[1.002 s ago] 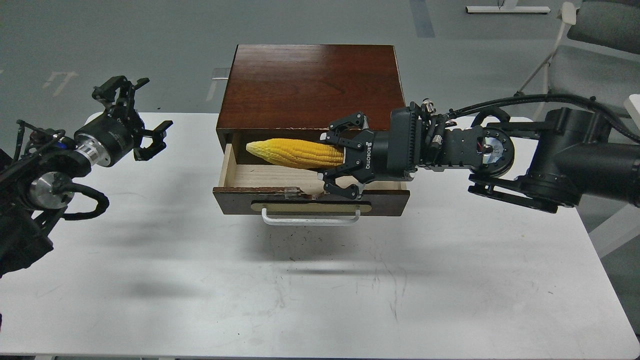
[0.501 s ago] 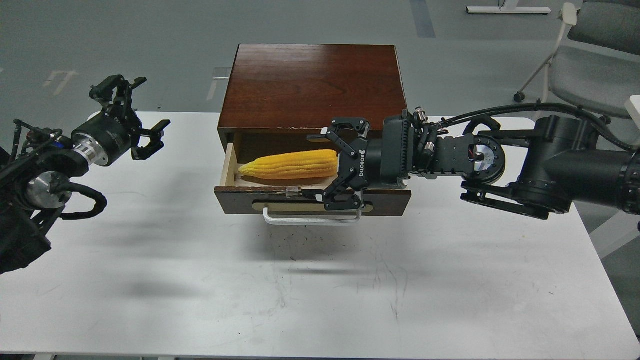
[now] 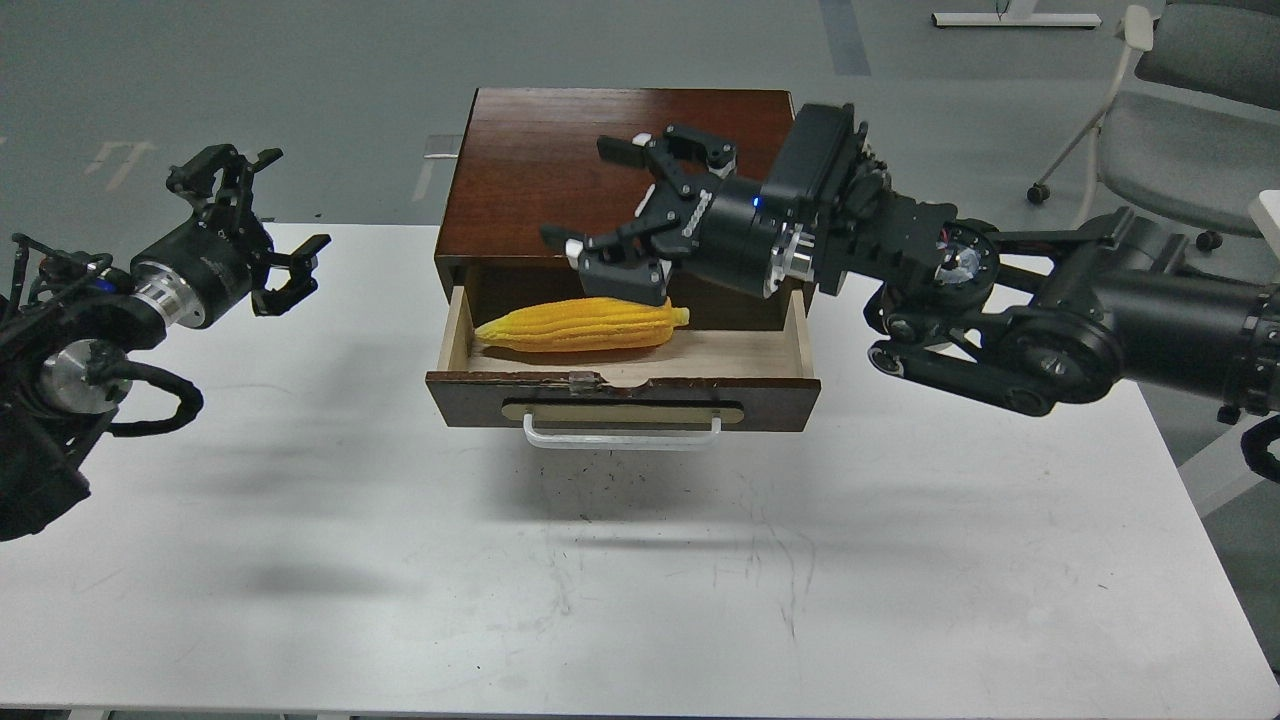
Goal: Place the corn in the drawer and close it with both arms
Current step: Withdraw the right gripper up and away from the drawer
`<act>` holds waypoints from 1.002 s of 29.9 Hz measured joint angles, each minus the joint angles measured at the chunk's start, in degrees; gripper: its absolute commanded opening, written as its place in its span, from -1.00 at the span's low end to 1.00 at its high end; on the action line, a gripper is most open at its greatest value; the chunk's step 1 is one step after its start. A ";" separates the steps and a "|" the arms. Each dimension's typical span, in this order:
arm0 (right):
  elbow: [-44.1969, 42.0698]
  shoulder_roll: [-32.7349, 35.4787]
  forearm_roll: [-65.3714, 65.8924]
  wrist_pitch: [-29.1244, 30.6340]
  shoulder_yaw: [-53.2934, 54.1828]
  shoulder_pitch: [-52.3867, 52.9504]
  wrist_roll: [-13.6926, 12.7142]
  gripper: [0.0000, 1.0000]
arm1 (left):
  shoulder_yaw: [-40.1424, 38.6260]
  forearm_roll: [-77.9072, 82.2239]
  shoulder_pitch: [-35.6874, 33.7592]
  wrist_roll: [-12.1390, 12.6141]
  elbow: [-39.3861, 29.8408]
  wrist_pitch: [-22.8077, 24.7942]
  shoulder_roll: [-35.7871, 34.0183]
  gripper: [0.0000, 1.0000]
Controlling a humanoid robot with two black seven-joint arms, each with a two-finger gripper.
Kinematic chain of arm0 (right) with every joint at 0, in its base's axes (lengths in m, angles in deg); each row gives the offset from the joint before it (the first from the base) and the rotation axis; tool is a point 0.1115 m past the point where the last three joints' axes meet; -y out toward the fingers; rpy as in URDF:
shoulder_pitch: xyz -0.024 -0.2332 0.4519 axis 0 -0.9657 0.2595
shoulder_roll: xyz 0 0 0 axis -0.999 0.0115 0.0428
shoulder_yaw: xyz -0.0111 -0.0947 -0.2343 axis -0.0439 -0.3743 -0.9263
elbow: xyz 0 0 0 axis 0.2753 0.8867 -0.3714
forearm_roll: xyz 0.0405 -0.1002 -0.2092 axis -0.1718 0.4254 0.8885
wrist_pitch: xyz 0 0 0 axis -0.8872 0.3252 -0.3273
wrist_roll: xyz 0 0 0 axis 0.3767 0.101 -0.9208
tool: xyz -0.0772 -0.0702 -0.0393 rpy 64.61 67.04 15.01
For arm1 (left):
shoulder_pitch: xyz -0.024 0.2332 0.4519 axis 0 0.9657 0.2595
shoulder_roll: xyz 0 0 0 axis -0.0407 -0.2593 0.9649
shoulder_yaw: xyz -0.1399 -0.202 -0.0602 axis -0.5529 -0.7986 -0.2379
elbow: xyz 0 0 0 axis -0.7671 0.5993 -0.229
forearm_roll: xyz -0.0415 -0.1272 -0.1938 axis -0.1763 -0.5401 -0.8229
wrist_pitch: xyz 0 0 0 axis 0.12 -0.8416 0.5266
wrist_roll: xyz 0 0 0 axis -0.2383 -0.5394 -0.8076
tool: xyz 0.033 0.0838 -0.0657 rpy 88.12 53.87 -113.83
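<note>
The counter [image 3: 300, 600] carried the cabinet [image 3: 620, 170], its drawer [image 3: 620, 400] pulled open. The right end effector [image 3: 640, 215] hung above it with fingers spread and empty; the left end effector [image 3: 250, 230], also spread, hovered well to the left. The corn [image 3: 580, 326] lay lengthwise inside the drawer. Closing well likely meant both arms pressing the front evenly, clear of the handle [image 3: 620, 436].

The yellow corn cob [image 3: 583, 326] lies lengthwise, tip pointing left, inside the open dark-brown drawer [image 3: 622, 401] with its white bar handle and chipped top edge.
</note>
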 measured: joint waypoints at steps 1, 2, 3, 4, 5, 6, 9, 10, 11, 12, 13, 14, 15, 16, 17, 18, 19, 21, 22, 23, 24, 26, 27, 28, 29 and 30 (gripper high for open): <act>-0.13 0.23 -6.34 0.40 2.18 0.08 -0.02 1.00 | 0.00 0.00 -0.02 0.00 0.00 0.00 -0.37 0.96; -0.14 0.48 -12.66 0.78 4.09 0.11 -0.03 1.00 | 0.00 0.00 -0.05 0.00 0.00 0.00 -0.72 0.96; -0.03 0.78 -18.06 1.16 5.84 0.05 -0.03 1.00 | 0.00 0.00 -0.15 0.00 0.00 0.00 -1.05 0.96; 0.06 1.27 -24.34 1.51 8.01 -0.19 -0.04 1.00 | 0.00 0.00 -0.37 -0.01 0.00 0.00 -1.41 0.96; 0.06 2.03 -30.65 1.89 10.41 -0.72 -0.18 1.00 | 0.00 0.00 -0.68 -0.02 0.00 0.00 -1.80 0.96; -0.03 2.68 -36.07 2.21 12.40 -1.28 -0.31 1.00 | 0.01 0.00 -0.94 -0.05 0.02 0.00 -2.11 0.96; -0.53 4.42 -54.10 4.21 18.31 -4.04 -0.75 1.00 | 0.14 0.26 -1.90 -0.87 0.10 0.00 -3.30 0.96; -0.68 5.30 -60.25 5.55 19.92 -4.87 -1.28 1.00 | 0.30 0.38 -2.28 -1.78 0.11 0.00 -3.67 0.96; -0.87 6.75 -64.70 7.54 21.56 -5.88 -2.15 1.00 | 0.55 0.62 -2.74 -3.25 0.10 0.00 -4.06 0.96; -1.10 8.20 -67.25 9.37 22.90 -6.76 -2.85 1.00 | 0.76 0.91 -3.15 -4.73 0.10 0.00 -4.48 0.96; -1.36 9.78 -69.38 11.61 24.55 -8.09 -3.47 1.00 | 0.93 1.79 -3.64 -6.60 0.08 0.00 -5.01 0.96; -1.71 11.06 -71.01 13.86 26.13 -9.71 -3.94 1.00 | 1.05 3.23 -4.20 -8.47 0.01 0.00 -5.59 0.96; -2.11 11.97 -72.30 15.89 27.52 -11.36 -4.27 1.00 | 1.08 4.91 -4.80 -10.14 0.00 0.00 -6.25 0.96; -2.51 12.67 -73.40 18.09 28.77 -13.08 -4.52 1.00 | 1.08 7.08 -5.44 -11.72 -0.02 0.00 -6.92 0.96; -3.02 13.85 -74.63 21.66 30.24 -15.50 -5.07 1.00 | 1.09 10.89 -6.47 -14.01 -0.05 0.00 -7.84 0.96; -3.52 15.30 -75.58 25.30 31.54 -17.72 -5.72 1.00 | 1.08 14.63 -7.54 -15.95 -0.06 0.00 -8.72 0.96; -3.84 16.77 -76.31 28.74 32.77 -19.48 -6.29 1.00 | 1.08 17.90 -8.41 -17.04 -0.07 0.01 -9.43 0.96; -4.15 19.76 -77.94 35.69 34.87 -23.11 -7.48 1.00 | 1.06 24.08 -9.89 -18.13 -0.17 0.01 -10.86 0.96; -4.16 20.75 -78.94 38.11 35.49 -24.65 -8.09 1.00 | 1.03 26.06 -10.31 -18.31 -0.41 0.02 -11.44 0.96; -4.16 21.80 -80.16 40.32 35.88 -26.39 -9.06 1.00 | 1.01 27.94 -10.61 -18.42 -1.05 0.02 -12.19 0.96; -4.16 22.80 -81.23 41.84 36.11 -27.93 -10.28 1.00 | 1.01 29.41 -10.73 -18.44 -2.39 0.02 -13.21 0.96; -4.56 24.08 -82.41 43.15 36.35 -30.06 -12.09 1.00 | 1.01 31.86 -10.82 -18.48 -7.71 0.03 -16.50 0.96; -4.94 24.39 -82.73 43.46 36.45 -31.16 -12.57 1.00 | 1.01 33.45 -10.83 -18.50 -11.89 0.03 -18.93 0.96; -5.26 24.52 -82.89 43.58 36.45 -32.00 -12.79 1.00 | 0.90 34.83 -10.83 -18.52 -15.59 -0.14 -20.94 0.95; -5.52 24.58 -83.00 43.66 36.45 -32.82 -12.92 1.00 | 0.68 36.28 -10.83 -18.52 -19.64 -0.71 -22.95 0.95; -5.67 24.64 -83.04 43.72 36.45 -33.52 -12.96 1.00 | 0.54 37.99 -10.82 -18.53 -24.54 -2.03 -25.02 0.95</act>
